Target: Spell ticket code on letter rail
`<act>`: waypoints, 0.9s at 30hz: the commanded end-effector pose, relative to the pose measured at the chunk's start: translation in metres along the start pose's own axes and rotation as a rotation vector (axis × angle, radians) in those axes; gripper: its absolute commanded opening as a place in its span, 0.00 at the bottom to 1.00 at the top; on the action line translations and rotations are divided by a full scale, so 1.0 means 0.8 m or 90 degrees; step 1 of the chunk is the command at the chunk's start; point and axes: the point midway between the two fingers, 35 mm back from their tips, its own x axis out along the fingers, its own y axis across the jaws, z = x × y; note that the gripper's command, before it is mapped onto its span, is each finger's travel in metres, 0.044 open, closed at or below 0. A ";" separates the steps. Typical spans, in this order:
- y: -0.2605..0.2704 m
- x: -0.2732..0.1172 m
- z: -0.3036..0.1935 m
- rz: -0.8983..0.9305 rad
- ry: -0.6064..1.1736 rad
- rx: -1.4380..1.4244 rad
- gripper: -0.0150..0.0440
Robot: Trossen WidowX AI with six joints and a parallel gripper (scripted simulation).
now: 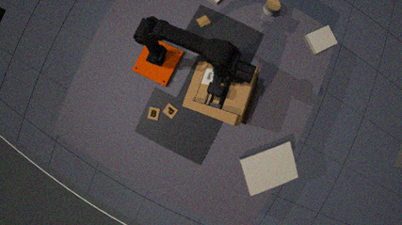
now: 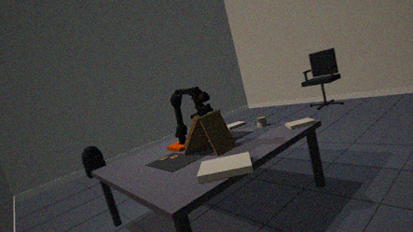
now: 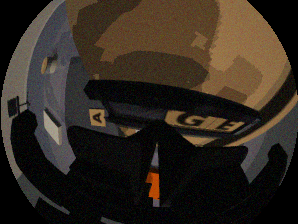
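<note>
Reading the top view first: your end effector [image 1: 215, 103] [image 2: 204, 112] [image 3: 158, 124] is over the board [image 1: 245, 93] [image 2: 220, 134] [image 3: 245, 45], centre of frame. Tile B [image 1: 153, 113] and tile P [image 1: 171, 111] lie left of it, on the dark mat [image 1: 194, 142] [image 2: 172, 163].

Exterior: the end effector is at the board's top, centre frame; you cannot resolve its fingertips or any contact.

Wrist: fingers together, nothing clamped. Tile G [image 3: 190, 119] lies just right of the tips, tile E [image 3: 231, 125] beyond it, both in the rail [image 3: 137, 111]. The rail's long axis slants gently down to the right. Judgement: any further push should run rightward along that axis; touch on G unclear. Tile A [image 1: 204, 21] [image 3: 97, 117] is left in this view.
</note>
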 end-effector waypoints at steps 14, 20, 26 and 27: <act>-0.001 -0.018 -0.012 -0.004 -0.004 0.002 0.25; -0.001 -0.022 -0.015 -0.004 -0.004 0.002 0.25; -0.001 -0.020 -0.014 0.001 -0.004 0.003 0.30; -0.003 -0.022 -0.015 0.004 -0.011 0.005 0.34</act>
